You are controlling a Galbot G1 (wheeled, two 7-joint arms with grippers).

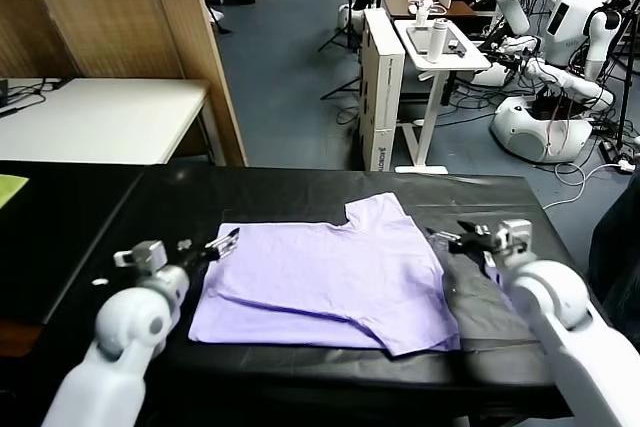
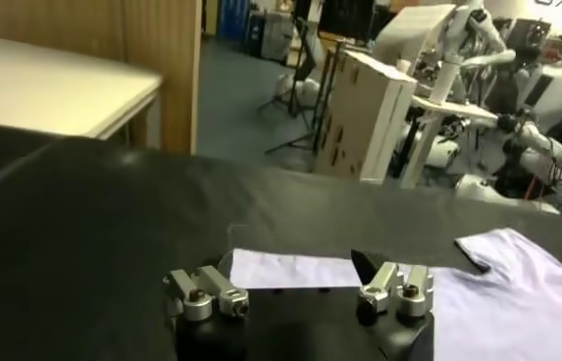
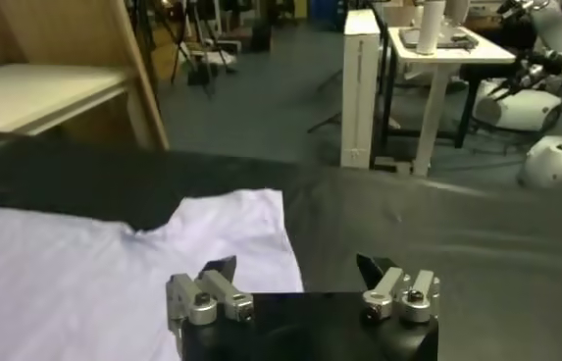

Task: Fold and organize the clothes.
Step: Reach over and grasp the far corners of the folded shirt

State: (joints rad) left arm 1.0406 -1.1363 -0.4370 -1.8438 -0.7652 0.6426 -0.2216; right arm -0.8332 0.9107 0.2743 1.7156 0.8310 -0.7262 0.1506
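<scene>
A light lavender T-shirt (image 1: 330,282) lies partly folded on a black table (image 1: 300,187), between the two grippers. The left gripper (image 1: 222,244) hovers just at the shirt's corner nearest it, with its jaws spread wide and nothing between them; in the left wrist view the pale cloth edge (image 2: 290,267) shows just beyond the fingertips (image 2: 367,265). The right gripper (image 1: 447,239) stands just beside the opposite edge of the shirt, likewise wide open and empty, with the cloth lying off to one side of it in the right wrist view (image 3: 114,265). The shirt is thin, matte and plain on the side that shows; one flap lies doubled over the lower layer, giving a raised diagonal edge, and a notch marks the collar or sleeve junction on the far edge. Such fabric is judged light, limp and not fragile: it will sag and drape wherever it is unsupported, and a single layer may slip away from the one under it. A sound hold would be a pinch at a corner or along a hem, taken low against the table so that the jaws catch all intended layers. The table covering is smooth, dark and faintly sheened, with shallow creases, and should let the cloth slide.
</scene>
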